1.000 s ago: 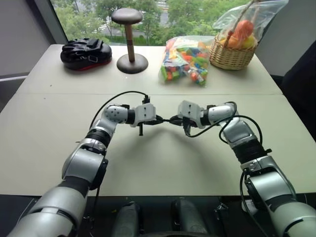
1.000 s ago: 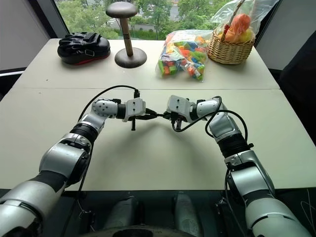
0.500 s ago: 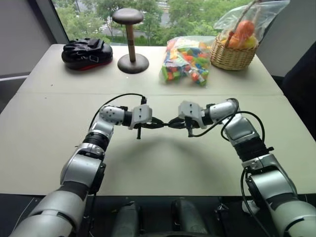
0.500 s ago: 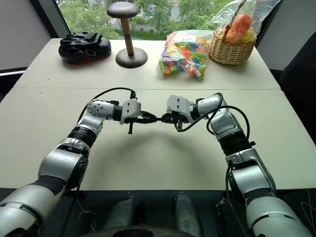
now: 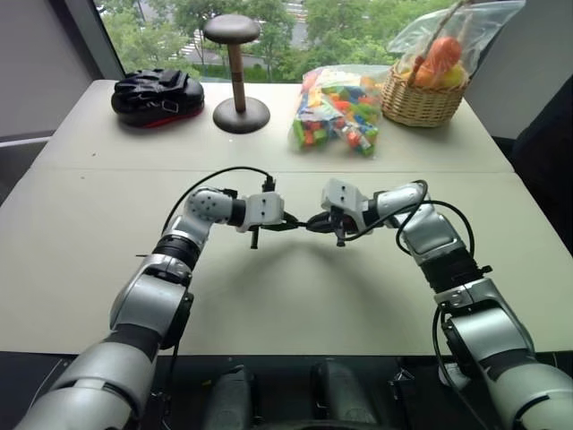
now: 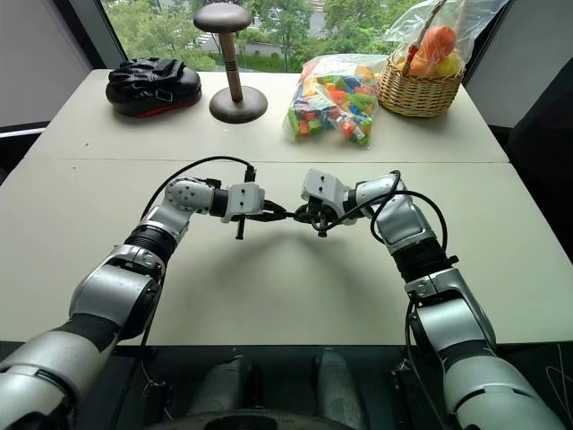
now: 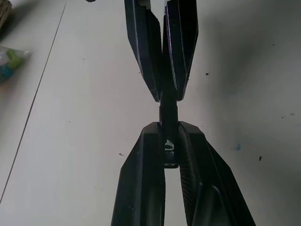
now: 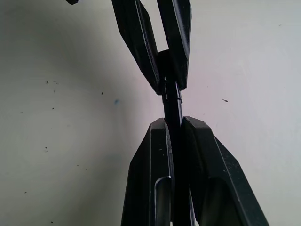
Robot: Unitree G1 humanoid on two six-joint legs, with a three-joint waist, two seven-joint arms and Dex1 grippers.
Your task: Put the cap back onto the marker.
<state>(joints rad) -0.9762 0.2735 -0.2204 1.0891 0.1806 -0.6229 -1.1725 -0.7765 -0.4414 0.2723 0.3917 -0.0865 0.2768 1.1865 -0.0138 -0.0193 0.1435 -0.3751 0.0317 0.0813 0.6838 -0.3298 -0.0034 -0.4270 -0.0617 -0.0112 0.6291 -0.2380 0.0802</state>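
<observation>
Left wrist view
- Left gripper (image 7: 167,125): fingers together, clamped on the cap (image 7: 170,137).
- Cap: sits between the left fingertips, its open end towards the right gripper (image 7: 168,97).
- Mark: a small pale mark (image 7: 168,146) on the cap, too small to read.
- Marker (image 7: 168,111): a short black length bridges the gap between the two sets of fingertips.
- Table (image 7: 70,117): pale, below both grippers.

Right wrist view
- Right gripper: fingers closed on the marker, which runs out straight past its fingertips.
- Marker end: meets the cap in the left gripper; how far it is seated cannot be told.
- Left gripper: tip to tip with the right gripper, in line with it.

Eye views
- Grippers: facing each other nose to nose, raised above the near half of the table.
- Marker and cap: between the two sets of fingertips, clear of the table.
- Pad (image 5: 157,92): black, far beyond the left gripper.
- Stand (image 5: 237,67): brown wood, beyond the left gripper, beside the pad.
- Bag (image 5: 338,109): clear, with coloured blocks, beyond the right gripper.
- Basket (image 5: 421,100): wicker, beyond the right gripper, just past the bag.
</observation>
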